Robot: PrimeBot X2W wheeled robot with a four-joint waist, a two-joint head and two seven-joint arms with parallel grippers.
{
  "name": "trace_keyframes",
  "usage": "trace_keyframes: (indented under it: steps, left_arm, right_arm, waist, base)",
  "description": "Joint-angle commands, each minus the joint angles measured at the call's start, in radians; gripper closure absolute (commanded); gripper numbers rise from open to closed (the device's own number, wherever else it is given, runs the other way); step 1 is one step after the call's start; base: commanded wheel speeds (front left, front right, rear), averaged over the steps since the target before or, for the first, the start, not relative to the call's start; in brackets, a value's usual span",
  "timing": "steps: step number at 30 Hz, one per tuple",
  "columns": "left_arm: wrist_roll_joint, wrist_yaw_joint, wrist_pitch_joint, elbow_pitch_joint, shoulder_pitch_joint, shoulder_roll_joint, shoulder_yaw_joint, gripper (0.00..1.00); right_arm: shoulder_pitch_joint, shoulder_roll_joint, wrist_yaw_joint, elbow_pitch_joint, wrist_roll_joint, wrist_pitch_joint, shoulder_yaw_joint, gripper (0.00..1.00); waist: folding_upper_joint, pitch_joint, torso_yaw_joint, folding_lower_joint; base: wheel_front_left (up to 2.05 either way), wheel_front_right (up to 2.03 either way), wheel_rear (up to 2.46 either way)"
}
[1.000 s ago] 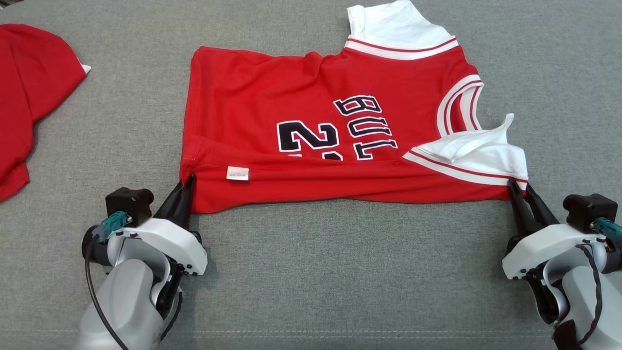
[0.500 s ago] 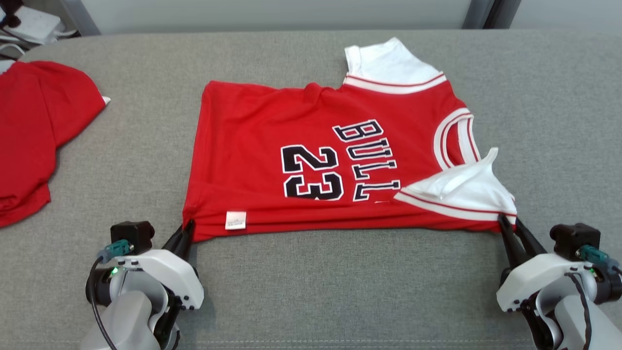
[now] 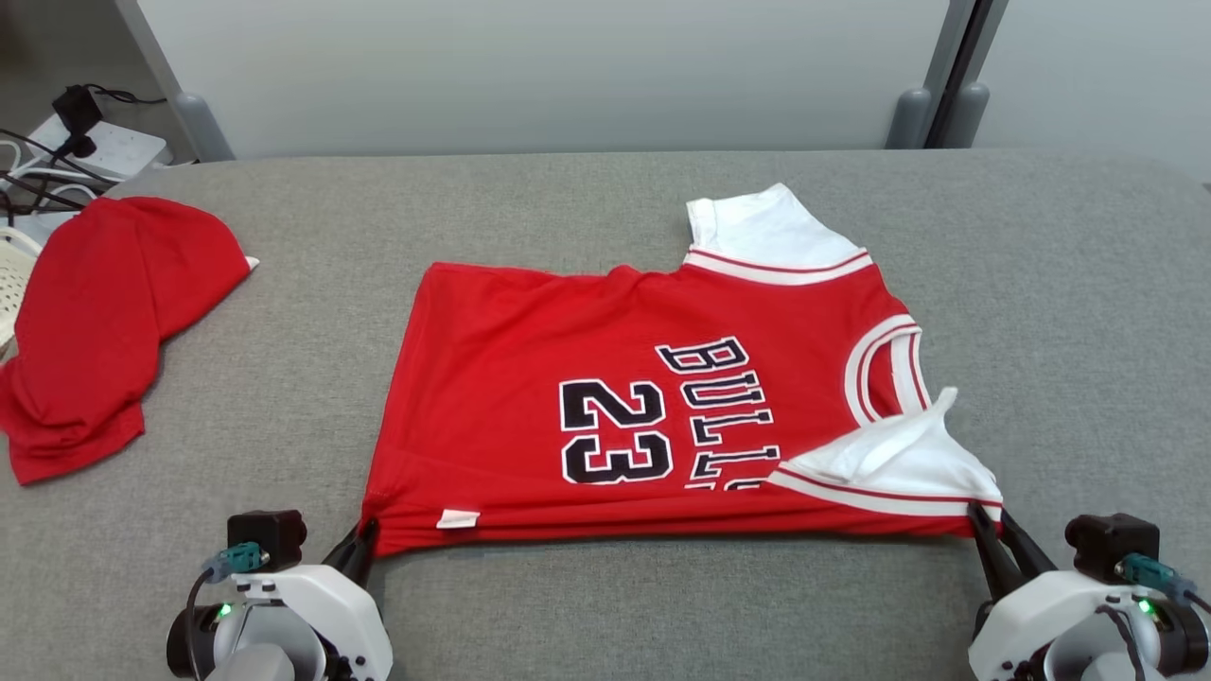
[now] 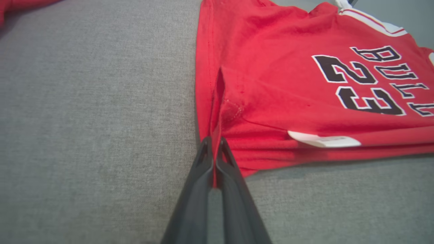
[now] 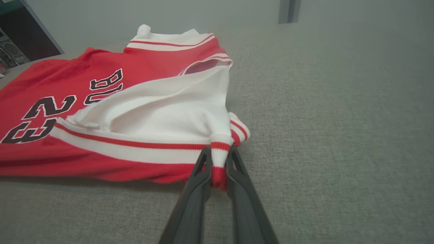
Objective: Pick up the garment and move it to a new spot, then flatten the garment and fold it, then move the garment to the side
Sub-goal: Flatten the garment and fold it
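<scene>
The garment (image 3: 605, 378) is a red jersey with white sleeves and black "23" lettering, lying sideways on the grey padded table (image 3: 605, 605). My left gripper (image 3: 364, 534) is shut on the jersey's near hem corner, the red cloth pinched between its fingers (image 4: 203, 162) in the left wrist view, where the garment (image 4: 288, 95) spreads away to the right. My right gripper (image 3: 989, 520) is shut on the near shoulder edge, with the striped trim held between its fingers (image 5: 203, 166); the garment (image 5: 101, 101) stretches off to the left there.
A second red garment (image 3: 95, 322) lies crumpled at the table's far left. Cables and a power strip (image 3: 95, 142) sit beyond the left corner, next to a white basket (image 3: 14, 284). A pale wall with posts (image 3: 913, 113) runs behind.
The head camera has tilted up, showing the wall. Both grippers have drawn the near edge toward me, and the folded-over lower part has flattened so that "23" shows in full.
</scene>
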Motion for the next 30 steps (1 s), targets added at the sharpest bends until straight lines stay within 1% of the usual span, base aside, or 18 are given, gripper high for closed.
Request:
trace_keyframes:
  steps: [1,9,13,17,22,30]
  left_arm:
    - [-0.013,0.001,-0.009,0.001,-0.010,0.052,0.022,1.00]
    - [-0.009,0.001,-0.009,-0.029,-0.050,0.066,0.021,1.00]
    - [0.018,0.001,-0.009,-0.059,-0.084,0.072,0.049,1.00]
    - [0.046,0.001,-0.009,-0.064,-0.101,0.062,0.068,1.00]
    - [0.066,0.001,-0.009,-0.055,-0.096,0.047,0.084,1.00]
    - [0.082,0.001,-0.009,-0.049,-0.075,0.037,0.105,1.00]
  right_arm:
    - [0.011,-0.021,-0.003,-0.020,0.010,-0.006,0.007,1.00]
    - [-0.018,-0.027,-0.003,-0.033,0.006,-0.006,-0.003,1.00]
    - [-0.071,-0.019,-0.003,-0.029,-0.007,-0.006,-0.017,1.00]
    - [-0.110,-0.007,-0.003,-0.016,-0.023,-0.006,-0.028,1.00]
    - [-0.114,0.002,-0.003,-0.010,-0.032,-0.006,-0.038,1.00]
    - [-0.083,-0.002,-0.003,-0.006,-0.031,-0.006,-0.047,1.00]
  waist:
    - [-0.0001,-0.003,0.006,0.0000]
    - [-0.0001,0.051,0.007,0.0000]
    - [-0.0001,0.098,0.002,0.0000]
    - [-0.0001,0.131,-0.001,0.0000]
    - [-0.0001,0.136,0.004,0.0000]
    - [-0.0001,0.112,0.006,0.0000]
  base:
    - [0.00,0.00,0.00]
    - [0.00,0.00,0.00]
    - [0.00,0.00,0.00]
    - [0.00,0.00,0.00]
    - [0.00,0.00,0.00]
    - [0.00,0.00,0.00]
